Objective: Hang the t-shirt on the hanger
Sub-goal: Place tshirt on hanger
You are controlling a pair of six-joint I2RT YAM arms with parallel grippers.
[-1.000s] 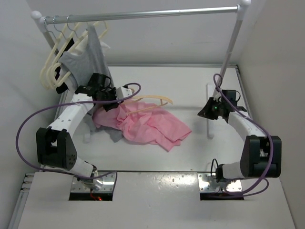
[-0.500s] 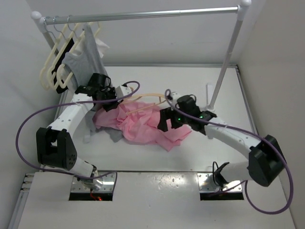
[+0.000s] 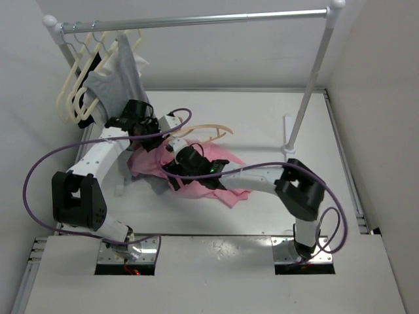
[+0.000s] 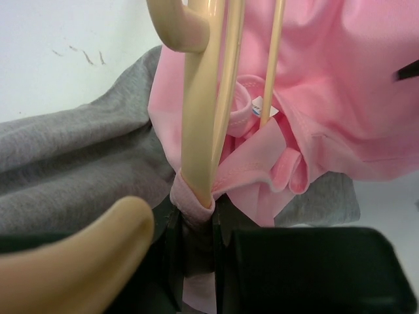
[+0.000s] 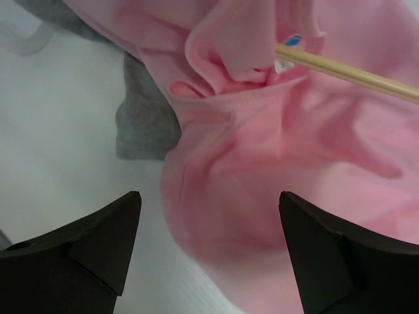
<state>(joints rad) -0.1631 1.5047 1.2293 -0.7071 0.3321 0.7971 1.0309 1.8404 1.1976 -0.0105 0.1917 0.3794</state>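
Observation:
The pink t-shirt (image 3: 230, 191) lies crumpled on the white table, its collar bunched round the peach-tan hanger (image 3: 204, 131). My left gripper (image 3: 155, 135) is shut on the hanger's arm (image 4: 196, 131), with a fold of the t-shirt (image 4: 327, 98) pinched in with it between the fingers (image 4: 195, 219). My right gripper (image 3: 171, 167) hovers over the shirt's left part. Its jaws stand wide open (image 5: 208, 199) above the pink fabric (image 5: 262, 163), holding nothing. A thin hanger bar (image 5: 353, 75) crosses the collar in the right wrist view.
A grey cloth (image 5: 147, 118) lies under the shirt's left edge. At the back left, a grey sleeveless garment (image 3: 121, 75) and pale cream hangers (image 3: 72, 91) hang from the clothes rail (image 3: 196, 19). The rail's right post (image 3: 308, 91) stands at the back right.
My right arm has swung from the table's right side across to the left, over the shirt, and its gripper has gone from shut to open. The left gripper has kept its hold.

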